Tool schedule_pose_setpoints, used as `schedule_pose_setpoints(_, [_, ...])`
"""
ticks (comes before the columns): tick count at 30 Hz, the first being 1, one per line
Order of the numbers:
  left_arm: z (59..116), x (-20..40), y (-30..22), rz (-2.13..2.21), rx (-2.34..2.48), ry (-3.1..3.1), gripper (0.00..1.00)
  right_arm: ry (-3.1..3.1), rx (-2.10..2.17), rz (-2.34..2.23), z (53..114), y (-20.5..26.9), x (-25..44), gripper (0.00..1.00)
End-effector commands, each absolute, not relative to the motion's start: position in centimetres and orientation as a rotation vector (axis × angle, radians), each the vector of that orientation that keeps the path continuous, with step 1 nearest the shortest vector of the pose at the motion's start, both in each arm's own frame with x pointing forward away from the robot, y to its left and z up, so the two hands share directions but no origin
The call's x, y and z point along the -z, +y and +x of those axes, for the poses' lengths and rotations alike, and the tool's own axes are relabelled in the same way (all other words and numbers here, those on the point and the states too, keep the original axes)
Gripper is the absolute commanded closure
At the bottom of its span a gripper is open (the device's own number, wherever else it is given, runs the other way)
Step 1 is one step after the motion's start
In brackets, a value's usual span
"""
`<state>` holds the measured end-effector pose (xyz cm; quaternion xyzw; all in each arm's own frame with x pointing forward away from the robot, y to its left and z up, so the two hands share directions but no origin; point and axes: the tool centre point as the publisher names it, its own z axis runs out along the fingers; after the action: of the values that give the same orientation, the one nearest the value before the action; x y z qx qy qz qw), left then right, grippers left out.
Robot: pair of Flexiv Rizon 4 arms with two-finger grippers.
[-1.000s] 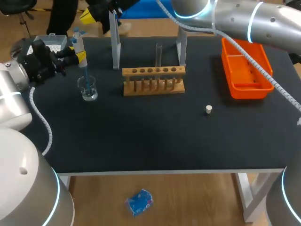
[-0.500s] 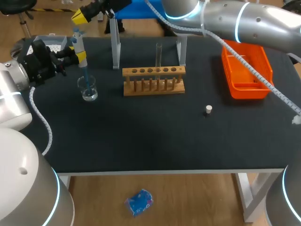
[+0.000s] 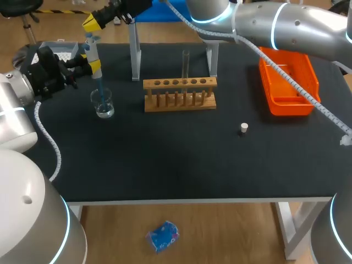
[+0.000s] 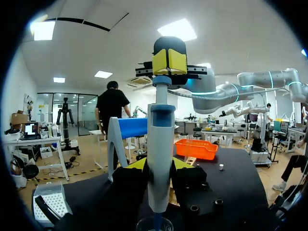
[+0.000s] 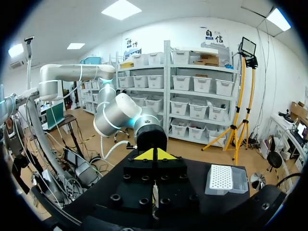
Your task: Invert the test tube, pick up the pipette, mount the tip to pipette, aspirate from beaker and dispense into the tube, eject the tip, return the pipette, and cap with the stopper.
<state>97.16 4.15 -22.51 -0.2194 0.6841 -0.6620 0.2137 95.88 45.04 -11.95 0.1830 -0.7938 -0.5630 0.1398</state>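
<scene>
My left gripper (image 3: 88,65) is shut on the white pipette (image 3: 92,55), which it holds upright at the table's far left. The pipette's blue tip dips into the small glass beaker (image 3: 103,104). In the left wrist view the pipette (image 4: 160,159) rises between my yellow fingertips (image 4: 138,164), with the beaker (image 4: 155,224) below. My right gripper (image 3: 91,21), reaching across from the right, is shut. Its yellow tips (image 4: 169,61) sit right on top of the pipette's plunger. A clear test tube (image 3: 186,65) stands upright in the wooden rack (image 3: 180,93). The stopper (image 3: 244,128) lies on the mat.
A grey pipette stand (image 3: 135,52) rises behind the rack. An orange bin (image 3: 287,81) sits at the far right. A tip box (image 3: 58,49) is at the far left corner, also seen beside my shut right gripper (image 5: 154,154) as a white tip box (image 5: 224,178).
My right gripper has moved left and slightly down, coming over the pipette's top. The left arm, pipette and beaker have stayed still.
</scene>
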Motion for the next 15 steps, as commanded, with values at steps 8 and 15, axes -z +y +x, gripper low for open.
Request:
schedule_pose_setpoints(8, [97.17, 22.54, 4.11, -0.608, 1.837, 1.896, 1.0, -2.274, 1.631, 0.517, 96.71, 45.41, 12.96, 1.0])
schedule_pose_setpoints(15, [97.17, 22.54, 4.11, -0.608, 1.837, 1.896, 1.0, -2.268, 1.627, 0.51, 96.78, 45.54, 13.31, 1.0])
